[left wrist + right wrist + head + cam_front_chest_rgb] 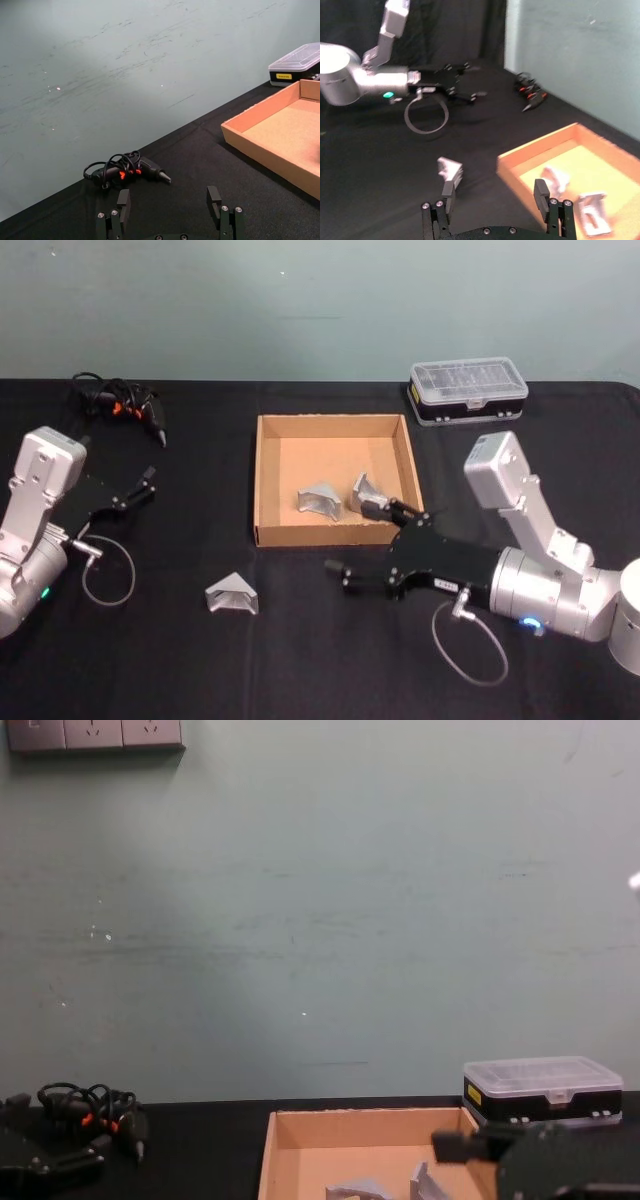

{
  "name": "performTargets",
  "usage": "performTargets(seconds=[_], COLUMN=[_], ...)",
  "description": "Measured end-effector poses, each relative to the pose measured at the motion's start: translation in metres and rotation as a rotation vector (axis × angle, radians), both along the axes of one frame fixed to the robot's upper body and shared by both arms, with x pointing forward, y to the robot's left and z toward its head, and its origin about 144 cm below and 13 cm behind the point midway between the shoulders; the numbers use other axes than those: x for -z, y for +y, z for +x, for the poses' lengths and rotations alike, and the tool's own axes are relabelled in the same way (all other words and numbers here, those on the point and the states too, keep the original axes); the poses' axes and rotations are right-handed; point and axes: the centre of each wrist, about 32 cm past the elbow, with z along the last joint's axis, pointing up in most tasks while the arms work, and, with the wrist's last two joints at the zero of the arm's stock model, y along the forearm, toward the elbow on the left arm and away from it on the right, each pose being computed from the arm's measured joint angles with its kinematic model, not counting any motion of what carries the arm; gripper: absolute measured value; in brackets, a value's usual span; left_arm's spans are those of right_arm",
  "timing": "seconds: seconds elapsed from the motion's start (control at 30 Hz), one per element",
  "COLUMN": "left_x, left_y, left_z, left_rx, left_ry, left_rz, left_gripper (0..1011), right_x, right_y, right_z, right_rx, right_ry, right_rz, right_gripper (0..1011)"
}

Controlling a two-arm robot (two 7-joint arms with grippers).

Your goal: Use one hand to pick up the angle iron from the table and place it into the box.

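One angle iron (232, 593) lies loose on the black bench (300, 660), out ahead of the right gripper (366, 542) and a little nearer the robot than its fingertips, clear of the cardboard box (258, 480) by its near left corner. That gripper hangs low with its fingers spread wide and nothing between them, one finger reaching over the box's near wall and the other out over bare bench toward the piece. From where I stand the piece looks like a small folded bracket of dull grey metal, two flat plates meeting at a corner with a slanted web. I'd judge it stiff, fairly heavy for its size and smooth enough to slip, so pinching across one flat plate, or across the two side faces low down, seems safer than catching the sloping edge. It won't bend or break, though it may skate on the matte cloth-like top if nudged. Two other angle irons (320, 500) sit inside the box just beyond the gripper's far finger. The box is a shallow tan tray with thin low walls, light enough to shift if bumped. The left gripper (140, 488) is parked well off on the other side, fingers apart and empty.
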Motion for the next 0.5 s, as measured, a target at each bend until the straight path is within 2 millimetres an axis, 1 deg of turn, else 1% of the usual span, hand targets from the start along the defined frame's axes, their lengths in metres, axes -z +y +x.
performTargets(seconds=[0.27, 0.5], left_x=[0.000, 0.000], left_y=[0.000, 0.000], left_z=[0.000, 0.000], left_rx=[0.000, 0.000], left_ry=[0.000, 0.000], left_rz=[0.000, 0.000], left_gripper=[1000, 1000], right_x=[0.009, 0.018], right_y=[0.018, 0.031], right_z=[-0.001, 0.002], right_rx=[-0.096, -0.120], right_ry=[0.061, 0.083], right_rz=[-0.065, -0.095], right_gripper=[1002, 1000])
